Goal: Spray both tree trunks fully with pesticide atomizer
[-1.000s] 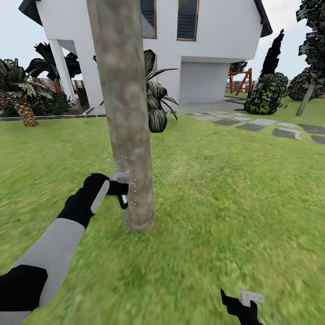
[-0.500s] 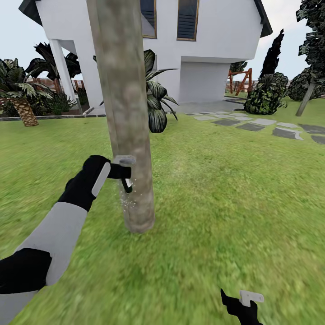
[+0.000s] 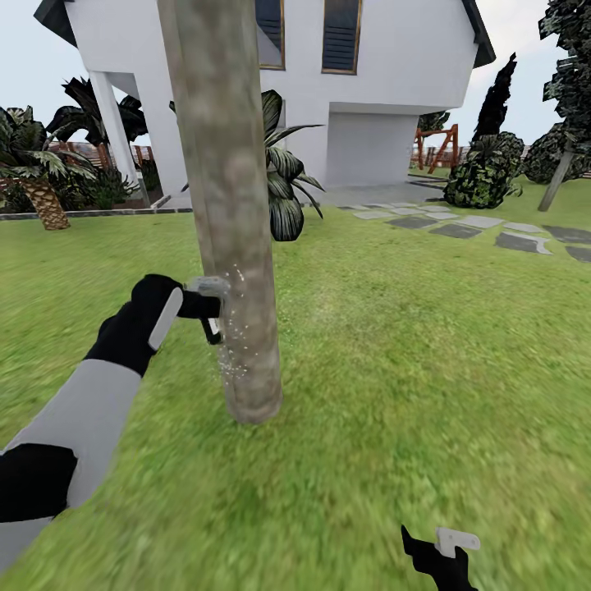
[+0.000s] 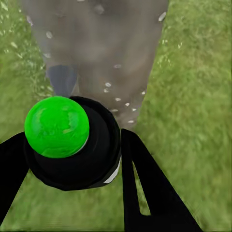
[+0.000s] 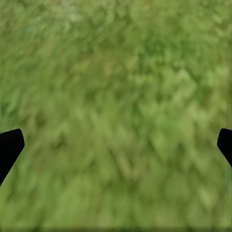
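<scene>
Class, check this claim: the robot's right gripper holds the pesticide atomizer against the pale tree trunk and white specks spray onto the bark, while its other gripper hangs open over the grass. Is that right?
Not quite: the left gripper holds the pesticide atomizer, as the head view shows. The rest stands: white specks dot the tree trunk, and the other one, the right gripper, hangs open over the grass.

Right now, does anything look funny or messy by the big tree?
Nothing is broken. The white specks on the tree trunk are spray from the pesticide atomizer gripped in the left gripper, so they belong there.
</scene>
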`<state>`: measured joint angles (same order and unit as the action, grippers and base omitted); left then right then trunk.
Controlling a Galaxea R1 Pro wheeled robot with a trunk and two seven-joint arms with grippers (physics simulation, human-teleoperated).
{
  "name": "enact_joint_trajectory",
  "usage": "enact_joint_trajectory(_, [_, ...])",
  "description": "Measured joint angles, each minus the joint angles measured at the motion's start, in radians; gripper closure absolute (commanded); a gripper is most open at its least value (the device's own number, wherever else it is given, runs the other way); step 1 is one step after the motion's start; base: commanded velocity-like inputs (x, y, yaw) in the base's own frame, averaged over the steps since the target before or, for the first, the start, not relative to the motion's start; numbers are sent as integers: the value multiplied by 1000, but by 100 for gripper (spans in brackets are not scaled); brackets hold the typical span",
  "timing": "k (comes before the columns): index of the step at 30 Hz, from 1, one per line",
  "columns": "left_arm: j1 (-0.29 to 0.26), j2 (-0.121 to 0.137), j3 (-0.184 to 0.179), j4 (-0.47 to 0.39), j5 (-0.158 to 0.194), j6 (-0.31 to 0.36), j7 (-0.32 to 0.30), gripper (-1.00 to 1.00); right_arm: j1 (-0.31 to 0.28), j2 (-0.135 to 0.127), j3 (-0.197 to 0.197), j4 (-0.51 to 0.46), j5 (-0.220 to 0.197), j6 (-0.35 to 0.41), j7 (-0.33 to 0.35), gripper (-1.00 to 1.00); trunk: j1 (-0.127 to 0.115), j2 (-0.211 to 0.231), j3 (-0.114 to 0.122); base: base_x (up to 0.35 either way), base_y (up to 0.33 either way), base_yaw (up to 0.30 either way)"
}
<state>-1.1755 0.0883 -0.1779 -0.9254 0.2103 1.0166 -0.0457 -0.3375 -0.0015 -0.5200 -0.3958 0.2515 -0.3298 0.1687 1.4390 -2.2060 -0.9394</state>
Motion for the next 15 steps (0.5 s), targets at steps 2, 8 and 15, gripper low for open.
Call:
enact_joint_trajectory(2, [3, 12, -3, 0, 10, 0, 0, 100, 0, 0, 0, 0, 0, 0, 0, -100, 0, 0, 0, 0, 0, 0])
enact_joint_trajectory(8, [70, 10, -9, 13, 7, -17, 0, 100, 0, 0, 0, 0, 0, 0, 0, -100, 0, 0, 0, 0, 0, 0])
enact_joint_trajectory(15, [203, 8, -8, 216, -7, -294, 11, 100, 0, 0, 0, 0, -1, 0, 0, -100, 0, 0, 0, 0, 0, 0])
